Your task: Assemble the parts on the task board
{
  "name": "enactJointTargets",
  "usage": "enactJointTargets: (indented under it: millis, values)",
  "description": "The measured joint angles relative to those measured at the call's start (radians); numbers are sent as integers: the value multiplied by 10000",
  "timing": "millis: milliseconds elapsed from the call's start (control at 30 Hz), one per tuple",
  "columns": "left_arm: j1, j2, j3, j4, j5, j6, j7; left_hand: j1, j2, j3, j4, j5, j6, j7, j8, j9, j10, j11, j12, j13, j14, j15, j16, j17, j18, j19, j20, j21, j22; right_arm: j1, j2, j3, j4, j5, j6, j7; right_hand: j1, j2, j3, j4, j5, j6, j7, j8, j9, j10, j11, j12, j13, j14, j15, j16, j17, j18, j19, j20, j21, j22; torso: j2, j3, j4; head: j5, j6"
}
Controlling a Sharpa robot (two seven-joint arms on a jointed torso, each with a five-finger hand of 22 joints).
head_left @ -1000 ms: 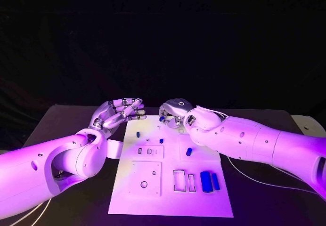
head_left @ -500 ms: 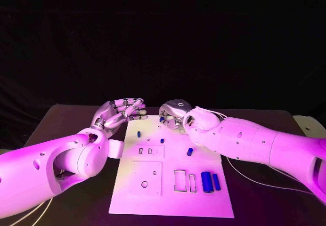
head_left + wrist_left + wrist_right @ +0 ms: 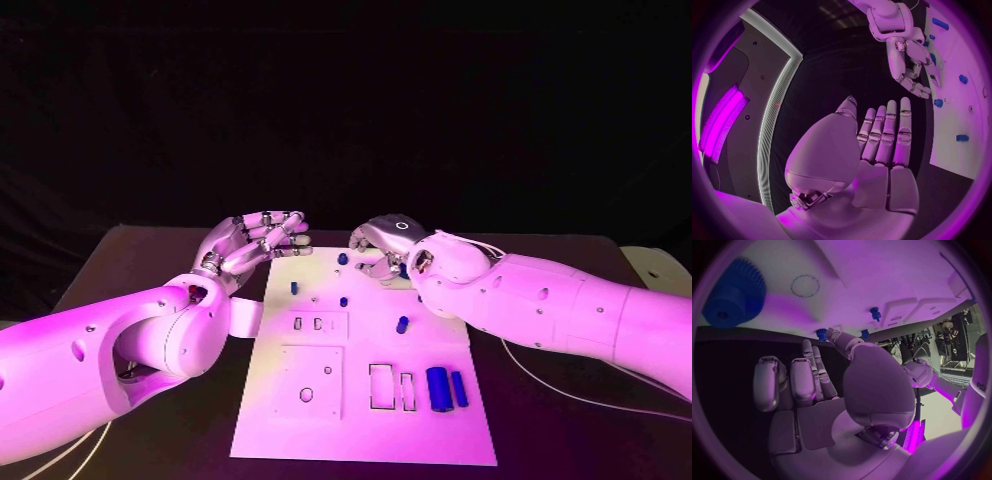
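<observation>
The task board (image 3: 361, 400) is a plain white plate lying on the black table (image 3: 130, 260). The parts on it are blue: a small peg (image 3: 401, 323) near the middle, two longer dark blue bars (image 3: 438, 386) lying side by side towards one corner, and a blue toothed gear (image 3: 732, 295) in the right wrist view. Both arms are white, and the left hand (image 3: 260, 237) and right hand (image 3: 387, 246) are silver, metallic in look.

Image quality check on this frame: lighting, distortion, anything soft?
Head view: magenta cast, black backdrop, far end of the task board blown out near the right hand. Left wrist view: fisheye, the board's edge bows behind the right hand. Right wrist view: a blue gear looms large and soft.
</observation>
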Motion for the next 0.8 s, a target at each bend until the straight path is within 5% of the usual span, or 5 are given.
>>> enactJointTargets:
  millis: [233, 400, 467, 533, 800]
  values:
    - [2, -89, 0, -5, 1, -1, -6, 42, 42, 0, 0, 0, 0, 0, 0, 0, 0, 0, 0, 0, 0, 0, 1, 4, -1, 0, 0, 0, 1, 387, -1500, 137, 1288, 717, 17, -253, 27, 28, -152, 152, 42, 460, -135, 193, 125, 1738, -352, 1011, 456, 90, -238, 274, 482, 1, 383, -268, 324, 325, -40, 29, -94, 47, 35]
    - [4, -133, 0, 3, 2, -1, -8, 72, 11, 0, 0, 0, 0, 0, 0, -2, 0, 0, 0, 0, 0, 0, -33, 3, -1, 0, 0, 0, -3, 589, -2330, 164, 1659, 2026, 383, -460, -92, -250, -968, 246, 258, 230, -381, 264, 251, 2795, -673, 3277, 2415, 101, -512, 852, 1446, -1, 846, -554, 770, 325, -63, 31, -158, 12, 52]
    - [4, -140, 0, 11, 3, -1, -9, 81, 2, 0, 0, 0, 0, 0, 0, -9, 0, -1, 0, 0, 0, 0, -39, 3, -2, 0, 0, 0, -8, 617, -2493, 165, 1660, 2539, 584, -520, -9, -83, -1419, 439, 433, -121, -367, 613, 514, 2072, -572, 6761, 6384, 88, -449, 1249, 2142, 0, 918, -592, 866, 325, -70, 31, -180, -12, 56]
    - [4, -142, 0, 15, 3, -1, -10, 81, 2, 0, 0, 0, 0, 0, 0, -8, 0, 0, 0, 0, 1, 0, -39, 3, -1, 0, 0, 0, -9, 642, -2612, 166, 1583, 3094, 826, -582, 41, -34, -1660, 528, 549, -554, -246, 815, 666, 2430, -505, 10226, 9587, 89, -448, 1555, 2766, 1, 950, -511, 865, 325, -69, 32, -206, -21, 75]
    - [4, -113, 0, 6, 3, 2, -16, 81, 2, 0, 0, 0, 0, 0, 0, -8, 0, -1, 0, 0, 0, 0, -38, 2, -1, 0, 0, 0, -8, 568, -2633, 157, 1266, 4138, 1269, -819, 39, -35, -2012, 751, 637, -964, -109, 1084, 819, 2888, -422, 12270, 11579, 89, -375, 1926, 3013, -117, 933, -391, 989, 324, -64, 34, -220, -40, 24]
